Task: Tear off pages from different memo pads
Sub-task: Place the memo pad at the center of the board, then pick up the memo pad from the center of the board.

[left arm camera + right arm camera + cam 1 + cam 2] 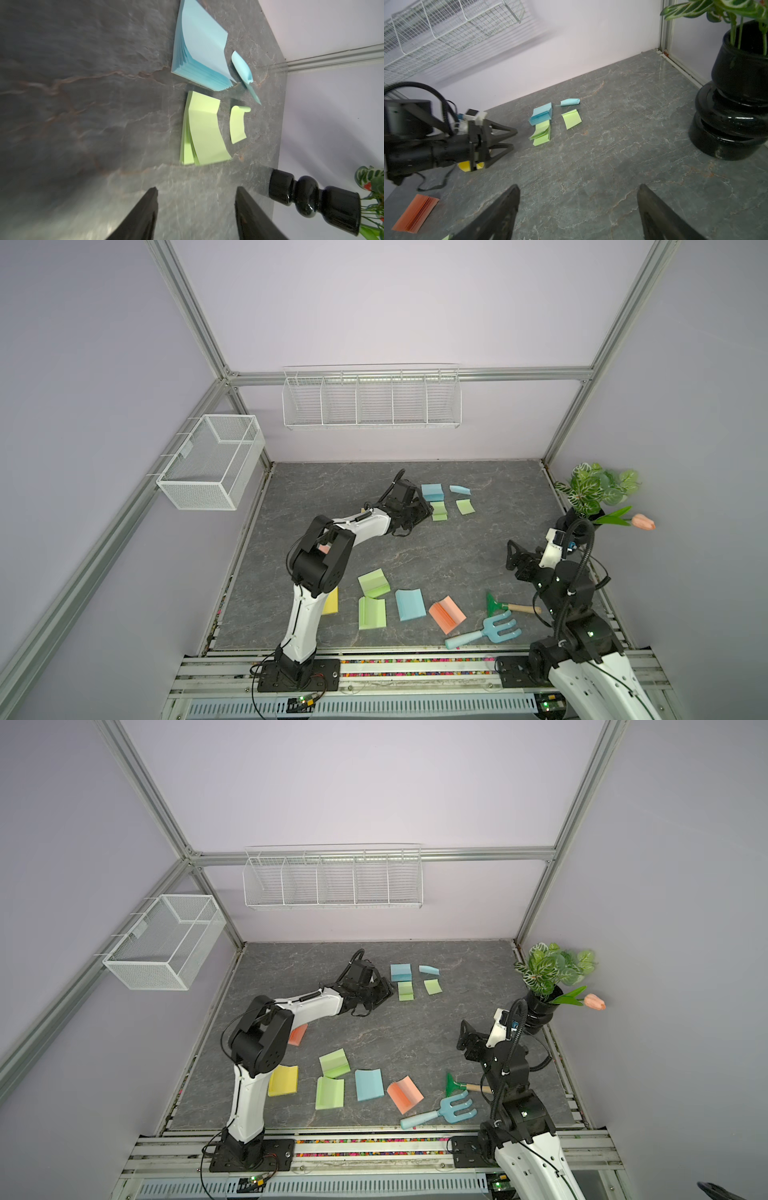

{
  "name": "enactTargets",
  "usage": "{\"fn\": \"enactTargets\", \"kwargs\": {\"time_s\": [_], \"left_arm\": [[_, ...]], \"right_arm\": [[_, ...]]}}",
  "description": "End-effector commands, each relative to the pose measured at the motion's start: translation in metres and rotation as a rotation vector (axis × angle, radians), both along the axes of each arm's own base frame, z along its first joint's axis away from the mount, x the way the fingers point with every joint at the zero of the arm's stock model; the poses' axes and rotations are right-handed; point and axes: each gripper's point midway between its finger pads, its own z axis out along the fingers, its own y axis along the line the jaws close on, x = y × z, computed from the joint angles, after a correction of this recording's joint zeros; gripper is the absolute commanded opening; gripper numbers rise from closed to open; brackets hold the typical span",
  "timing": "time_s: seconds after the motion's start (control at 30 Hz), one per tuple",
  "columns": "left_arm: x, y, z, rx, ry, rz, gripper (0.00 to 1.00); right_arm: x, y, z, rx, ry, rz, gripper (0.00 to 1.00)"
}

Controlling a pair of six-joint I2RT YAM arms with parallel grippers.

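In both top views, the left end effector (419,510) is reaching over the tabletop (457,556), just beside a light green memo pad (439,511) and a blue memo pad (432,491). A green page (465,506) and a blue page (459,489) are lying loose beyond them. In the left wrist view, its jaws are standing spread, gripping nothing. In the right wrist view, the right end effector (579,185) is gaping wide, empty.

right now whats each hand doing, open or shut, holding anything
left hand: open, holding nothing
right hand: open, holding nothing
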Motion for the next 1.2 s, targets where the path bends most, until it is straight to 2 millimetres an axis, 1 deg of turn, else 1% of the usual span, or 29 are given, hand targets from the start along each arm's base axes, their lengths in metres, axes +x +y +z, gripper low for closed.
{"fn": "enactTargets", "kwargs": {"time_s": [0.0, 0.03, 0.07, 0.1, 0.17, 0.2, 0.23, 0.27, 0.33, 0.43, 0.5, 0.63, 0.77, 0.83, 0.93, 0.97, 1.07, 1.17], "left_arm": [[-0.017, 0.035, 0.027, 0.126, -0.103, -0.008, 0.62], [-0.026, 0.044, 0.037, 0.136, -0.127, -0.017, 0.62], [-0.034, 0.051, 0.038, 0.153, -0.137, -0.025, 0.61], [-0.043, 0.06, 0.046, 0.168, -0.16, -0.031, 0.6], [-0.06, 0.079, 0.05, 0.213, -0.187, -0.043, 0.59], [-0.068, 0.089, 0.052, 0.239, -0.198, -0.043, 0.59], [-0.075, 0.1, 0.051, 0.269, -0.203, -0.04, 0.59], [-0.082, 0.109, 0.055, 0.284, -0.218, -0.034, 0.59], [-0.096, 0.126, 0.058, 0.312, -0.242, -0.027, 0.59], [-0.112, 0.144, 0.057, 0.336, -0.262, -0.022, 0.59], [-0.121, 0.153, 0.054, 0.344, -0.268, -0.02, 0.59], [-0.131, 0.161, 0.047, 0.346, -0.277, -0.026, 0.59], [-0.133, 0.16, 0.044, 0.356, -0.286, -0.052, 0.59], [-0.134, 0.159, 0.044, 0.352, -0.289, -0.059, 0.59], [-0.136, 0.157, 0.044, 0.337, -0.294, -0.073, 0.59], [-0.137, 0.157, 0.045, 0.332, -0.296, -0.075, 0.59], [-0.139, 0.158, 0.05, 0.321, -0.308, -0.076, 0.59], [-0.141, 0.16, 0.055, 0.313, -0.324, -0.071, 0.59]], "right_arm": [[-0.011, 0.015, -0.027, 0.011, 0.136, 0.088, 0.89], [-0.016, 0.028, -0.032, 0.031, 0.164, 0.156, 0.89], [-0.019, 0.038, -0.035, 0.04, 0.18, 0.215, 0.89], [-0.024, 0.05, -0.04, 0.055, 0.207, 0.282, 0.89], [-0.033, 0.071, -0.053, 0.054, 0.276, 0.384, 0.89], [-0.038, 0.083, -0.059, 0.021, 0.313, 0.436, 0.89], [-0.042, 0.09, -0.066, -0.021, 0.356, 0.464, 0.89], [-0.045, 0.096, -0.073, -0.059, 0.4, 0.488, 0.89], [-0.058, 0.115, -0.087, -0.123, 0.488, 0.582, 0.89], [-0.077, 0.141, -0.105, -0.203, 0.566, 0.709, 0.9], [-0.088, 0.154, -0.113, -0.26, 0.591, 0.773, 0.91], [-0.106, 0.176, -0.123, -0.317, 0.628, 0.88, 0.95], [-0.114, 0.186, -0.137, -0.39, 0.686, 0.923, 1.0], [-0.112, 0.186, -0.145, -0.431, 0.722, 0.911, 0.96], [-0.105, 0.185, -0.148, -0.478, 0.736, 0.886, 0.91], [-0.104, 0.185, -0.148, -0.49, 0.733, 0.884, 0.89], [-0.101, 0.183, -0.148, -0.527, 0.741, 0.878, 0.76], [-0.101, 0.179, -0.149, -0.568, 0.77, 0.873, 0.6]]}}
